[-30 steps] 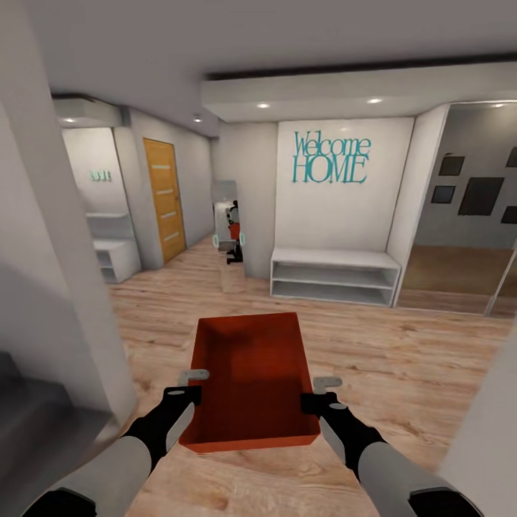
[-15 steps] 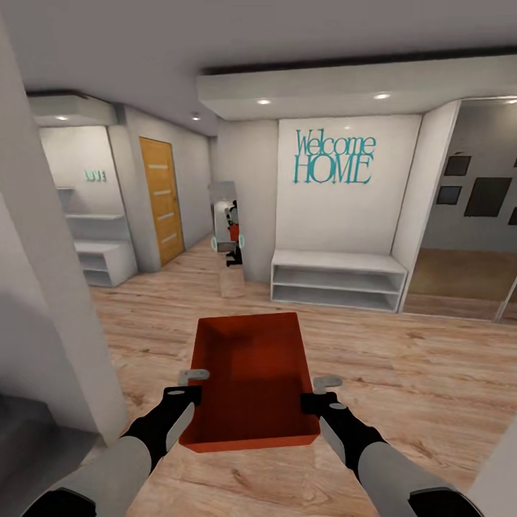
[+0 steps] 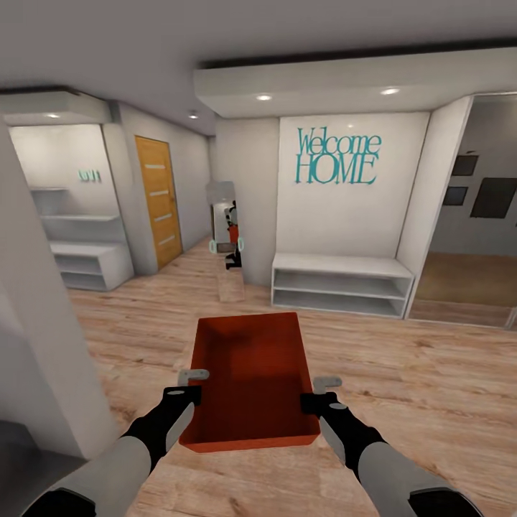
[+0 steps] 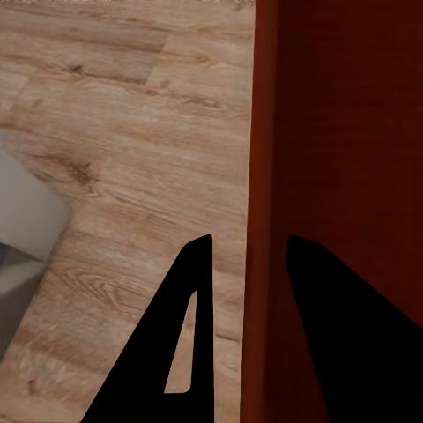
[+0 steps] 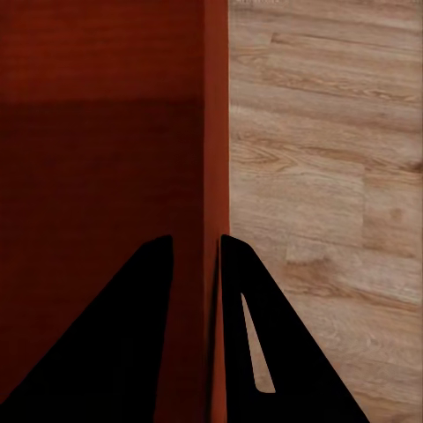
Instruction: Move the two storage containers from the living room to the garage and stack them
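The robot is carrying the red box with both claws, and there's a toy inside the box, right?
Not quite. The red box is empty: the head view shows only its bare red bottom. The rest is right: the left claw pinches one side wall and the right claw pinches the other, holding it above the wood floor.

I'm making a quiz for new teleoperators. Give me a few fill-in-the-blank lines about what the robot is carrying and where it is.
1. The storage container is held by ____ end effectors, the left end effector and the right end effector.
2. Each end effector straddles a side ____ of the container.
3. The teal lettering on the white wall reads "Welcome ____".
4. The floor below is made of ____ planks.

Missing words: two; wall; HOME; wood
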Controlling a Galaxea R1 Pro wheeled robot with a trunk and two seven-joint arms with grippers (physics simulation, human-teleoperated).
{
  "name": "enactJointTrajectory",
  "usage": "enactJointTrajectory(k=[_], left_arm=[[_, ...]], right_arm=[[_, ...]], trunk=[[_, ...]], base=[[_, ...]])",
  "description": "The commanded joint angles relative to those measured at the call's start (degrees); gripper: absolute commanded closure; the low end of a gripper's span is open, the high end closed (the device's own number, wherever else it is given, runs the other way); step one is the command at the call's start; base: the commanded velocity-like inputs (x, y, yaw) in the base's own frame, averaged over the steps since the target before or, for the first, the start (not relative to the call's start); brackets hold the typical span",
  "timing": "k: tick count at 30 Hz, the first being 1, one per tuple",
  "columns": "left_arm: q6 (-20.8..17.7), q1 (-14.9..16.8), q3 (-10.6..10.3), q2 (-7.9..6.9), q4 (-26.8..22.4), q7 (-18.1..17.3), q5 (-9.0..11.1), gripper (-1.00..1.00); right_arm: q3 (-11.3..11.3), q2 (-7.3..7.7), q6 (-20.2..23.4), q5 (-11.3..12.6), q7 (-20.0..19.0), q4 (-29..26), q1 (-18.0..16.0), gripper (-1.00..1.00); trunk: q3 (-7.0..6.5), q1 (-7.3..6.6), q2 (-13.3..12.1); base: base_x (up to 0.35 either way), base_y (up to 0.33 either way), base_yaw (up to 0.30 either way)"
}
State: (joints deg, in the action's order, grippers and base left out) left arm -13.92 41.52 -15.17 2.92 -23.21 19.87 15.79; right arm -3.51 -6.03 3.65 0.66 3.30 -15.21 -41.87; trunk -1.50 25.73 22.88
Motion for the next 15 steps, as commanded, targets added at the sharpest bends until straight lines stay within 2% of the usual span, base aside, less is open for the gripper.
enactJointTrajectory(k=[1,15], left_arm=[[3.99,0.05,-0.89,-0.11,-0.26,0.77,-0.06,1.00],[4.01,0.05,-0.88,-0.11,-0.26,0.78,-0.06,1.00]], right_arm=[[-1.50,0.05,0.39,1.09,0.43,0.09,0.03,1.00],[-1.50,-0.03,0.39,1.09,0.48,0.17,0.03,1.00]], trunk=[[0.03,0.05,0.04],[0.03,0.05,0.04]], base=[[0.322,0.000,0.000],[0.322,0.000,0.001]])
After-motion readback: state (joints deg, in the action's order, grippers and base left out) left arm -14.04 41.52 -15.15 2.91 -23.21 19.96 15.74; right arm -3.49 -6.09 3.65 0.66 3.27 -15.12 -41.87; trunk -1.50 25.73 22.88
